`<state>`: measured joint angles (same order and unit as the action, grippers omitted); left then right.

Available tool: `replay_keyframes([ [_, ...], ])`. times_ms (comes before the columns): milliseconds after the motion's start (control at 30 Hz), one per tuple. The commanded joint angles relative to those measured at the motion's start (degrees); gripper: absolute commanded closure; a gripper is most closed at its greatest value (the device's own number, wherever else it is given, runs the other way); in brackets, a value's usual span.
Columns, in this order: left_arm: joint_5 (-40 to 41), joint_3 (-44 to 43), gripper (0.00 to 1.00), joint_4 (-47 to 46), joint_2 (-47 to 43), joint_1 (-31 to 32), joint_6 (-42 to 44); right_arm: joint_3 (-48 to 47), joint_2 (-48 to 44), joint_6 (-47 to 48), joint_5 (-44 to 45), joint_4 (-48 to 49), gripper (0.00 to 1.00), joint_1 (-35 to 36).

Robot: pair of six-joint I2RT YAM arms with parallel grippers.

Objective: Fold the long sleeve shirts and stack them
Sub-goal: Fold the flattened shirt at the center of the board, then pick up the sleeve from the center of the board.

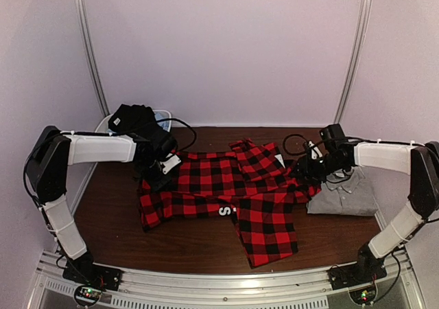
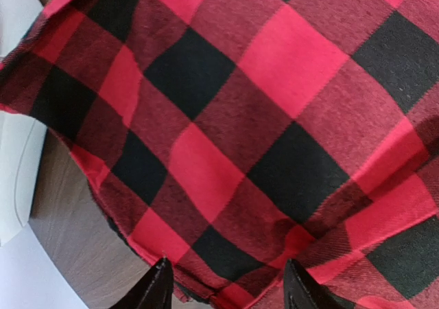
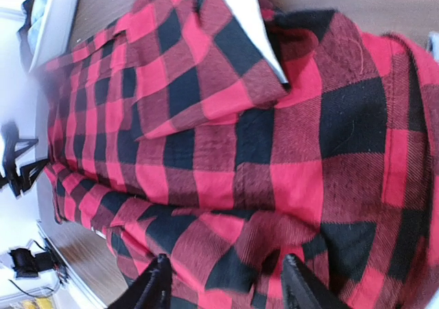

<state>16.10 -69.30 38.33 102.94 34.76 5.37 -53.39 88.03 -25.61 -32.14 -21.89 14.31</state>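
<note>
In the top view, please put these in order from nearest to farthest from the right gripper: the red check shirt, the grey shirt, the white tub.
1. The red check shirt: mid-table, its right edge lies at the right gripper.
2. The grey shirt: close by, on the table's right side.
3. The white tub: far off, in the back left corner.

Red-and-black check flannel shirt (image 3: 226,151) with white label (image 3: 254,27) beneath the parted right pincer (image 3: 226,288)
</note>
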Motion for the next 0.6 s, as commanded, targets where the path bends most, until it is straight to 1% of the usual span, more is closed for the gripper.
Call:
replay_keyframes([
  [0,3.36,-1.79,0.41,-3.53,-1.25,-0.57,-2.75,3.89,-8.06,1.13,4.87,-3.74,0.39,3.05],
  [167,-0.35,-1.77,0.28,-8.18,-5.40,-0.57,-4.85,12.81,-16.09,-2.93,7.47,-3.19,0.31,9.25],
  [267,-3.76,-1.09,0.23,-11.49,-8.61,-0.57,-5.19,18.08,-19.13,-5.65,8.59,-2.05,0.29,12.93],
  [300,-4.77,-0.68,0.20,-12.57,-9.61,-0.57,-6.83,19.51,-19.86,-6.67,8.71,-1.68,0.28,14.41],
  [333,-5.83,-0.17,0.15,-13.58,-10.55,-0.57,-7.39,20.80,-20.43,-7.72,8.88,-1.28,0.28,15.82],
  [400,-7.58,0.90,0.09,-15.63,-12.37,-0.57,-8.23,23.27,-21.73,-9.81,9.30,-0.81,0.28,18.70],
  [467,-8.96,1.73,0.05,-16.95,-13.66,-0.57,-8.84,25.38,-23.04,-12.27,10.15,-0.77,0.28,21.33],
  [567,-9.85,2.46,0.03,-17.95,-14.56,-0.57,-9.68,28.15,-25.20,-15.15,10.96,-0.52,0.29,24.02],
])
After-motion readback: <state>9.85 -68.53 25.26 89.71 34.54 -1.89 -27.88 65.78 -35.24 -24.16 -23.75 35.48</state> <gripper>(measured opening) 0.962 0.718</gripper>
